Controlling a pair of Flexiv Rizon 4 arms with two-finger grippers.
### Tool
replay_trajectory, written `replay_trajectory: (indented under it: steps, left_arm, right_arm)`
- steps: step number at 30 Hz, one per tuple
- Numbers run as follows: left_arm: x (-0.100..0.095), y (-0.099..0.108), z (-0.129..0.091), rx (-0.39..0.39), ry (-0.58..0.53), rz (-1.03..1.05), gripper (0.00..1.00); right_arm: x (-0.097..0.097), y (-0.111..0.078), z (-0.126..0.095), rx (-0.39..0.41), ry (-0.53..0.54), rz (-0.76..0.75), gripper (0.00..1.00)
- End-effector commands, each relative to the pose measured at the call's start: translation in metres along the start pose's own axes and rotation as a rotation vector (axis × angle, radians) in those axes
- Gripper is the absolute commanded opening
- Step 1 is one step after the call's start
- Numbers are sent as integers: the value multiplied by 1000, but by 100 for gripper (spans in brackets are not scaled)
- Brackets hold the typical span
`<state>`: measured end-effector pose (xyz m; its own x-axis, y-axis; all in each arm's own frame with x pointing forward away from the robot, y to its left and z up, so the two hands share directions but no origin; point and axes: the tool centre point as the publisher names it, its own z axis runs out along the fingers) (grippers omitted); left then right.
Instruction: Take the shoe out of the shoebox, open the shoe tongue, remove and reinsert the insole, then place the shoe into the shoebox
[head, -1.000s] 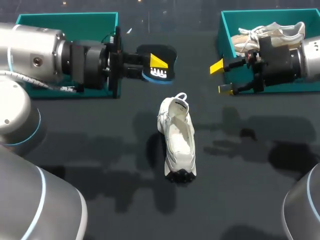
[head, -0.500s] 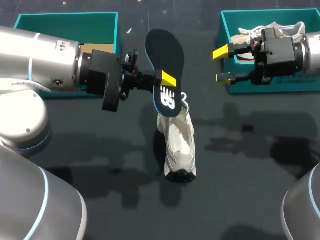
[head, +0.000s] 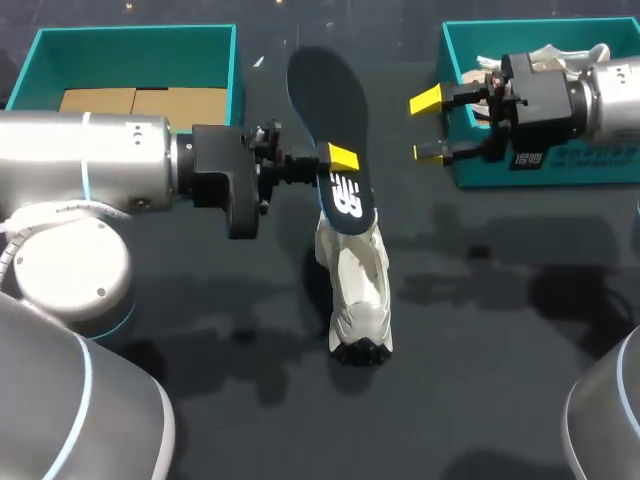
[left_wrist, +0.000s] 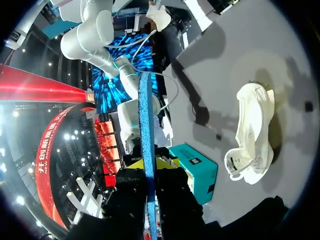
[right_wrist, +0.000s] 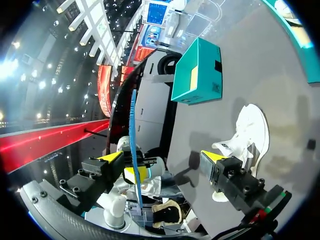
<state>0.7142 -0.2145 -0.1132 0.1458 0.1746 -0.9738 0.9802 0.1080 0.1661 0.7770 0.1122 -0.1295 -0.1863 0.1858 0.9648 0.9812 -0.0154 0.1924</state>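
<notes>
Left gripper (head: 336, 166) is clamped narrow on the insole (head: 327, 95), one yellow tip showing on the dark upper face. In the left wrist view the insole (left_wrist: 146, 140) stands edge-on as a blue strip between the fingers of the same gripper (left_wrist: 149, 164). Compared with half a second ago, the left arm sits lower and nearer the table's middle, and more of the cardboard in the left shoebox (head: 130, 38) is uncovered. The insole's printed end now overlaps the toe end of the white shoe (head: 360, 290). From above I cannot tell whether the two touch. The shoe has not moved: it lies on the dark table (head: 500, 360) between the boxes, toe toward them, heel toward me. Right gripper (head: 428, 128) is wide open and holds nothing. It hangs just in front of the right shoebox (head: 452, 60) and has shifted slightly toward the insole. Its own view shows its fingers spread (right_wrist: 161, 159), with the insole's edge (right_wrist: 132, 125), the shoe (right_wrist: 248, 132) and the left shoebox (right_wrist: 197, 70) ahead of it.
</notes>
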Motion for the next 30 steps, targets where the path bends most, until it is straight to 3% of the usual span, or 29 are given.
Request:
replay_trajectory:
  steps: [1,18,23,26,30]
  left_arm:
    - [8,-1,11,-15,-28,-20,0]
    - [27,12,26,6,-113,-145,0]
    - [29,14,29,20,-119,-141,0]
    - [30,17,30,22,-121,-144,0]
    - [31,18,31,27,-121,-144,0]
  right_arm:
    - [3,-2,10,-11,2,-26,100]
    - [0,0,48,44,97,-38,99]
    - [-1,-1,55,49,121,-13,77]
    - [-1,-1,59,56,128,7,69]
    - [-2,-2,60,60,128,18,50]
